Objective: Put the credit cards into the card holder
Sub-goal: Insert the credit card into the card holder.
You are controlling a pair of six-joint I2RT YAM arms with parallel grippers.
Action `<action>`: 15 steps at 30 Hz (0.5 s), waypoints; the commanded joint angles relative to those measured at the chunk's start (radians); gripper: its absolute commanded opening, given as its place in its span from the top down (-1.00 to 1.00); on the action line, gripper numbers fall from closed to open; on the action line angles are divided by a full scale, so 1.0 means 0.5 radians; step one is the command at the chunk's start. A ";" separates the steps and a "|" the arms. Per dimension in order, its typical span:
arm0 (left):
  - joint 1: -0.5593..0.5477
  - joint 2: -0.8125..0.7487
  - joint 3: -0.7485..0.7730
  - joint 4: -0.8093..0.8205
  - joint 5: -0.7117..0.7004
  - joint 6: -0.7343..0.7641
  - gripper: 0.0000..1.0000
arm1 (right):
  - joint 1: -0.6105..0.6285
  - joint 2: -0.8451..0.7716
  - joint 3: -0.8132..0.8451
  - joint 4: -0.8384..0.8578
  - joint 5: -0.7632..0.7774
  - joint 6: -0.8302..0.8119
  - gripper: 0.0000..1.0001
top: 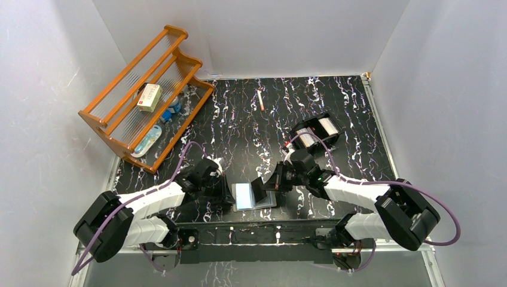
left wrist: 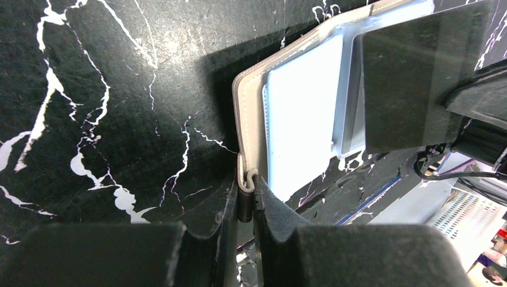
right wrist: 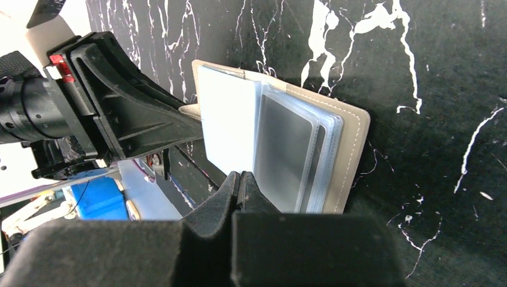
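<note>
While your left gripper (left wrist: 248,192) is clamping its two fingers on the beige cover edge of the one grey-brown folding card holder with pale-blue pockets (left wrist: 299,119), that holder is lying open on the black, white-veined table (top: 359,158), near the front edge and between your two arms.

Count:
- You are running two arms and two grippers.
- Your right gripper (right wrist: 240,182) is pressing its fingers tight together at the dark card's edge.
- One dark grey rectangular plastic card (left wrist: 406,78) is standing tilted over the holder's right half.
- One shallow black tray (top: 315,132) is sitting well behind the holder. It is carrying two pale rectangular cards (top: 326,125).
- One orange-brown wooden rack (top: 94,118) is standing at the far left. It is holding one cream box with red print (top: 149,97).
- One thin pinkish stick (top: 260,100) is lying alone near the back wall.

Views:
- The top camera alone is showing you the tray, rack, box and stick.
- Both wrist cameras are showing the cover edge pinched between the left fingers. In the left one's view the right finger is overlapping the dark card's edge.
- The right wrist camera is showing several clear sleeves fanning out inside the holder. It is not showing whether the shut right fingers are actually pinching the card, so you cannot tell that.
</note>
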 commanded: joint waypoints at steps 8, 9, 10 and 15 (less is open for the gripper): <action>0.011 -0.043 -0.072 0.069 -0.014 -0.027 0.80 | 0.057 0.093 -0.027 0.232 0.052 0.051 1.00; 0.011 -0.044 -0.075 0.072 -0.014 -0.029 0.79 | 0.060 0.100 -0.030 0.229 0.056 0.051 1.00; 0.011 -0.042 -0.074 0.073 -0.014 -0.027 0.79 | 0.061 0.108 -0.037 0.233 0.058 0.050 1.00; 0.011 -0.050 -0.083 0.072 -0.017 -0.029 0.76 | 0.077 0.144 -0.055 0.261 0.063 0.047 1.00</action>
